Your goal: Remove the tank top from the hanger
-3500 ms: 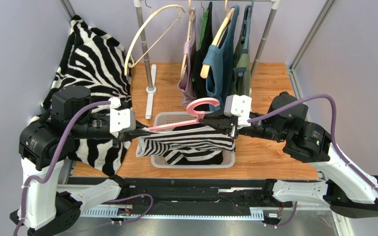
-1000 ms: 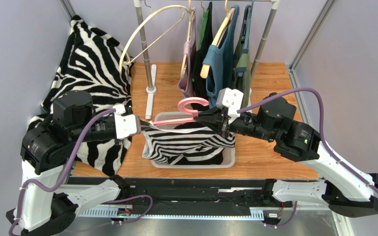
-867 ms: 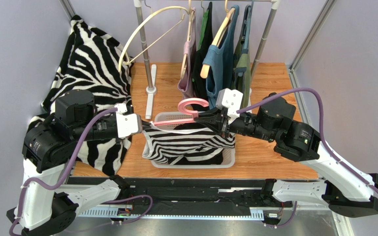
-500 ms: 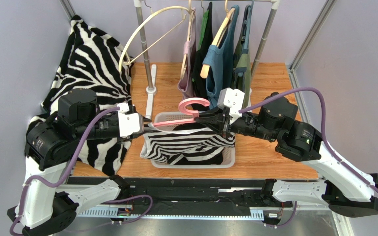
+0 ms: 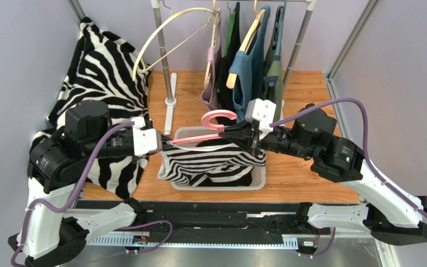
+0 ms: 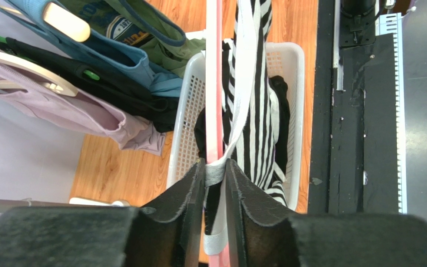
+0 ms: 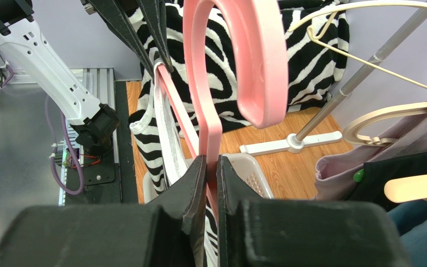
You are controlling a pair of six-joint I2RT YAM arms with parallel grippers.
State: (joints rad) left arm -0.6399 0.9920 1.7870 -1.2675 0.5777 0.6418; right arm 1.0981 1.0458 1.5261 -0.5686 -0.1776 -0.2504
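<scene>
Left tool (image 6: pixel 214 167) almost still, pinching tank top strap (image 6: pixel 242 105) beside hanger (image 6: pixel 214 67)

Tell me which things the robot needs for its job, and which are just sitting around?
For the job:
- striped tank top
- pink hanger
- left gripper, pinching the top's strap
- right gripper, holding the hanger

Just sitting around:
- white basket
- zebra blanket
- hanging clothes

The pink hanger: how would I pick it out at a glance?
In front of the clothes rack sits a white basket. Just above it, the right gripper holds the pink hanger, a striped tank top draped from it. The rack's hangers are cream, wooden or green; this alone is pink.
</scene>
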